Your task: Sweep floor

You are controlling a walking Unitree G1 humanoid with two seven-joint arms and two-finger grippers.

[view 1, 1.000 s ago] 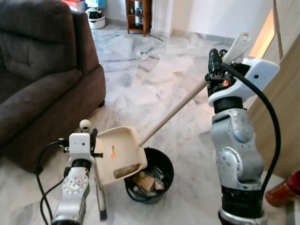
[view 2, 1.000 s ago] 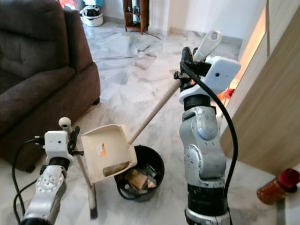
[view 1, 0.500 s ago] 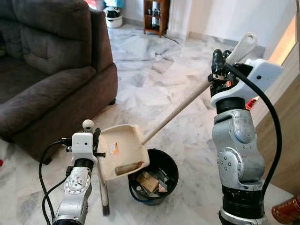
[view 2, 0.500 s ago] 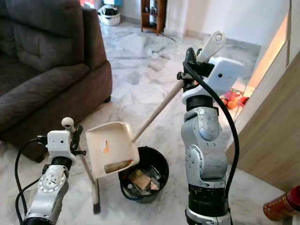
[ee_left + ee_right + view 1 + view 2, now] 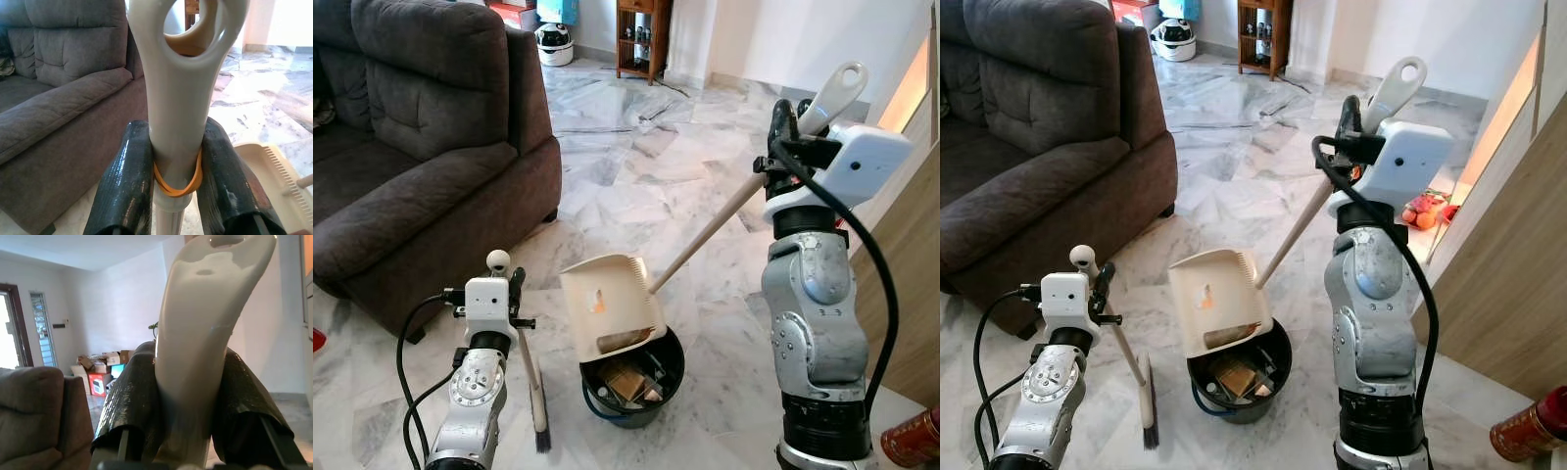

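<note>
The right gripper (image 5: 1349, 125), raised high at the right, has its black fingers (image 5: 128, 401) pressed on either side of the dustpan handle (image 5: 205, 333), a smooth cream plastic grip ending in a hanging loop. From there a pale, straight pole (image 5: 705, 238) slants down to the dustpan (image 5: 612, 304), a cream plastic scoop with a comb-toothed rim, tipped steeply over the bin (image 5: 671, 364). A brown lump of debris lies at the pan's lower edge, just above the bin's mouth. The bin is round, black and stands on the floor (image 5: 636, 186), with cardboard-like scraps inside; the pan hides its far rim.

The left gripper (image 5: 514, 294), low at the left, pinches the broom handle (image 5: 183, 98) between its two glossy black fingers (image 5: 124, 186); an orange rubber band circles the handle where they clamp. The broom (image 5: 536, 392) angles down to the floor just left of the bin, its dark bristles small and hard to make out. The handle's knob stands above the wrist.

The floor is polished grey-white marble tile. A dark grey fabric sofa (image 5: 421, 157) is at the left.
</note>
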